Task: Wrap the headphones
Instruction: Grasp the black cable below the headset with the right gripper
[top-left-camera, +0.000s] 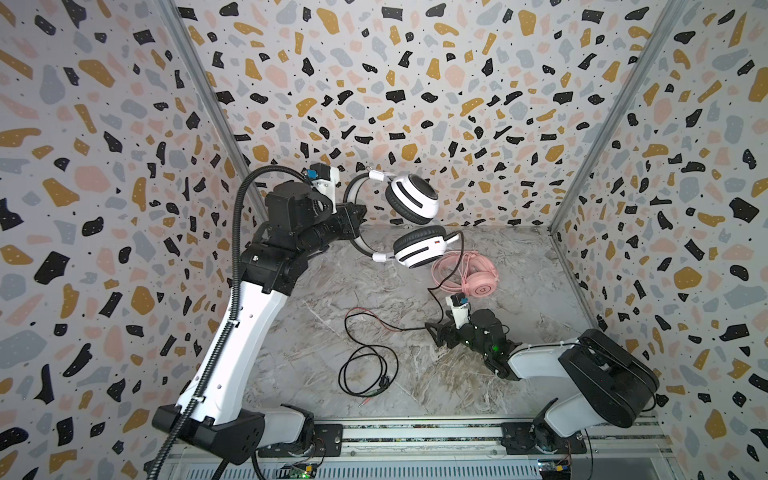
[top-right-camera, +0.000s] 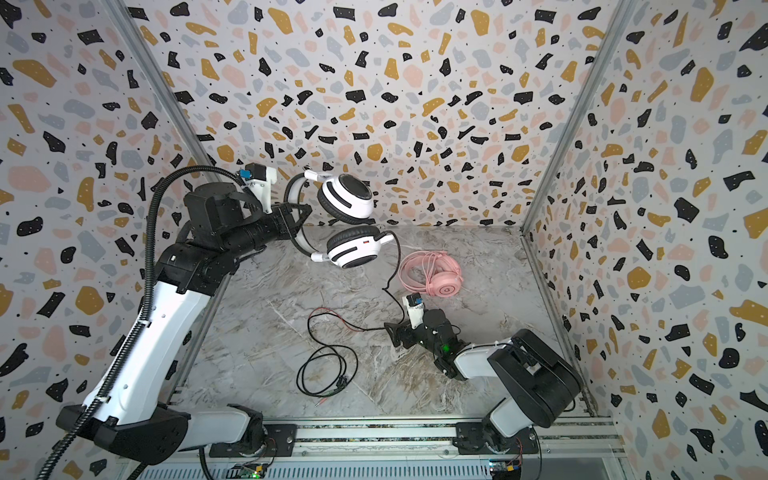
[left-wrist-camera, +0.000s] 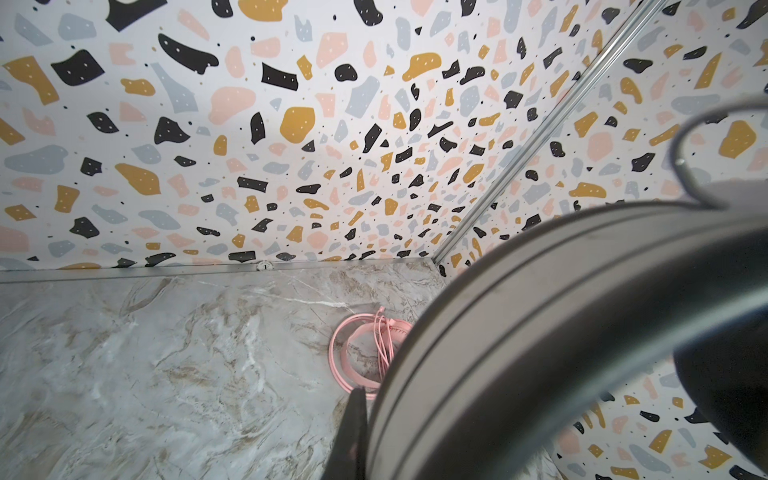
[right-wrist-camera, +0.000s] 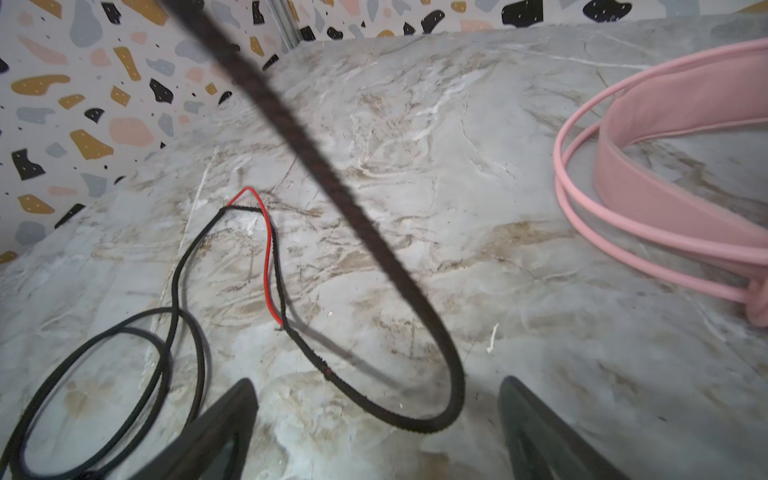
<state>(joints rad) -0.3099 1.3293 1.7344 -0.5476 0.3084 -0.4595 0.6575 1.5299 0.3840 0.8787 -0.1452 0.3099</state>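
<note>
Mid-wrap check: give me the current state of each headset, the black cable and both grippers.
White-and-black headphones: off the table, held by the headband.
Black cable: unwrapped, hanging down to loose loops on the table.
Pink headphones: lying on the table, cable bundled across its band.
Left gripper: shut on the white-and-black headband.
Right gripper: open, low, black cable passing between its jaws.

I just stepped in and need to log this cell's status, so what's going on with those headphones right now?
The left gripper is shut on the headband of the white-and-black headphones, holding them up off the marble table. Their black cable hangs down and lies in loose loops on the table, not yet wrapped. The right gripper sits low, jaws open with a bend of that cable between them. The pink headphones lie further back, their cable seemingly wound around the band.
</note>
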